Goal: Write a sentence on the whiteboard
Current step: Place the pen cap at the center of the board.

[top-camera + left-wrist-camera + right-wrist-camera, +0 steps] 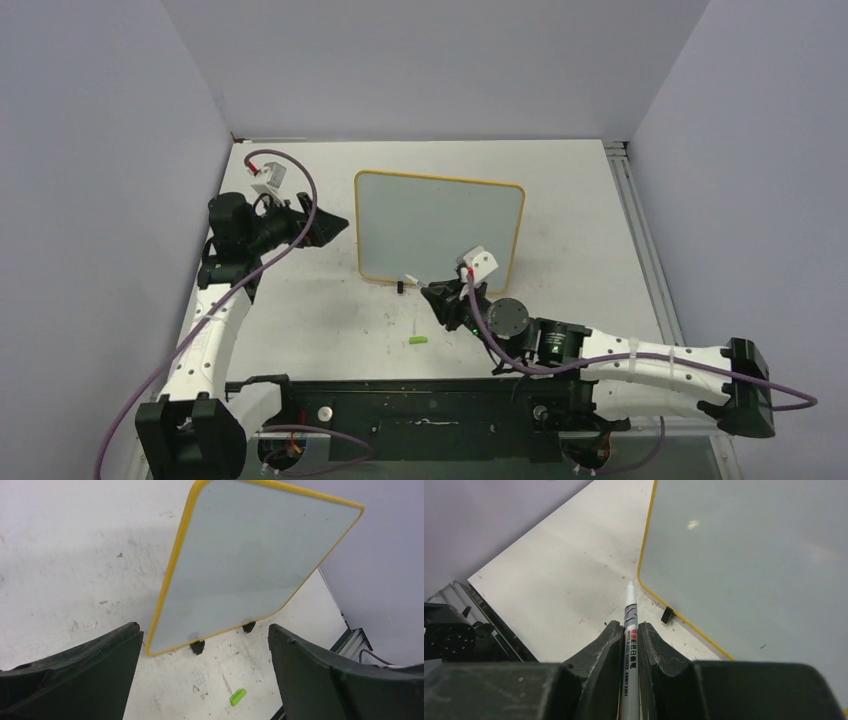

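The whiteboard point(440, 230) with its yellow frame stands on two black clip feet point(197, 646) at mid-table. Its face shows blank in the left wrist view point(250, 565) and the right wrist view point(749, 565); no sentence shows on it. My right gripper point(434, 293) point(629, 626) is shut on a white marker point(630, 605), uncapped, whose tip hangs just off the board's near-left corner, apart from the face. The marker's green cap point(418, 341) point(238, 696) lies on the table in front of the board. My left gripper point(338, 223) point(204, 628) is open and empty, left of the board.
The white table point(300, 320) is scuffed. A metal rail point(640, 240) runs along its right edge. The black base bar point(420, 405) lies along the near edge. Grey walls close in on the left, back and right.
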